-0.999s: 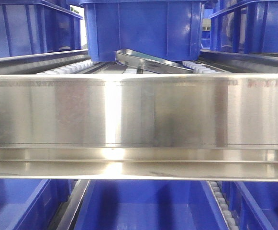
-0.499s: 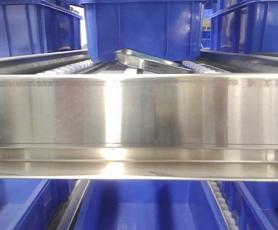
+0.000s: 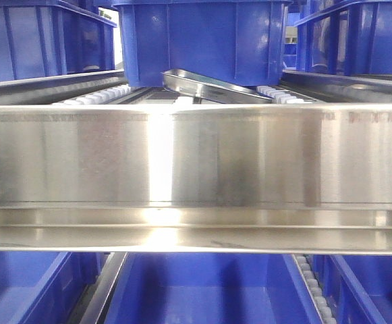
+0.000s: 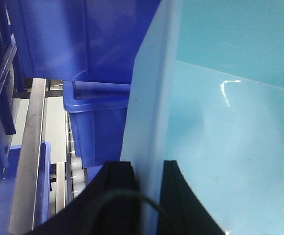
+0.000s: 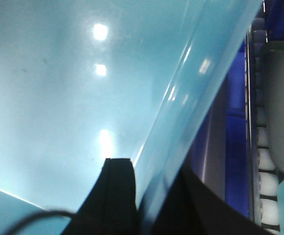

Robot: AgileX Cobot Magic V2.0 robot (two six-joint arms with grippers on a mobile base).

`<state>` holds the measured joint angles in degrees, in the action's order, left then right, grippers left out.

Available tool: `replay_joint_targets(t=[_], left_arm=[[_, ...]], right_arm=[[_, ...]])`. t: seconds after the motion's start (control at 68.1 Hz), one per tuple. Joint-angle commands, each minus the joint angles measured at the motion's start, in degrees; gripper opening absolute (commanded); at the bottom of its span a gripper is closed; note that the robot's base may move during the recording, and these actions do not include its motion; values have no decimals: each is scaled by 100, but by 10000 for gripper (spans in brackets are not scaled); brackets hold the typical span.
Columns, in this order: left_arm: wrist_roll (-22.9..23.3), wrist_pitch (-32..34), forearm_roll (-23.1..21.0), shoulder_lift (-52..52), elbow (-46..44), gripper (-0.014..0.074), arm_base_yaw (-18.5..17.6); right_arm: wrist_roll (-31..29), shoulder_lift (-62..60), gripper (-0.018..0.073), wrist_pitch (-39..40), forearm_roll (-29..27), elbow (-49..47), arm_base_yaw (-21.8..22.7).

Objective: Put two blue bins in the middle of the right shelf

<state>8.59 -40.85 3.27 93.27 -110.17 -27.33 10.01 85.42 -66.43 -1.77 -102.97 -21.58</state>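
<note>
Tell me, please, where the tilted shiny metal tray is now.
In the front view, the tilted shiny metal tray lies centre frame between the white roller tracks, below the middle blue plastic bin and behind the steel shelf beam.

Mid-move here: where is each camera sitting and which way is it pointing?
Front: level with the steel shelf rail, facing into the shelf, blue bins above and below; no robot part shows.
Left wrist: behind the left gripper, looking along its fingers, clamped on a pale bin wall.
Right wrist: behind the right gripper, likewise clamped on a pale bin wall; rollers to the right.
Shared: both wrist views show that pale wall, probably one bin.
</note>
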Motion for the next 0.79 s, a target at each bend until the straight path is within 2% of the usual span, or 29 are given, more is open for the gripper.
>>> replay_joint_targets(t=[0.0, 0.264, 0.779], left_arm=[[102, 478, -400, -100, -75, -111, -42], [102, 478, -400, -100, -75, -111, -42], [102, 478, -400, -100, -75, -111, -42]], right_arm=[[-191, -70, -151, 177, -141, -47, -30], [-191, -70, -151, 388, -141, -47, -30], [-191, -70, -151, 1773, -141, -47, -30]])
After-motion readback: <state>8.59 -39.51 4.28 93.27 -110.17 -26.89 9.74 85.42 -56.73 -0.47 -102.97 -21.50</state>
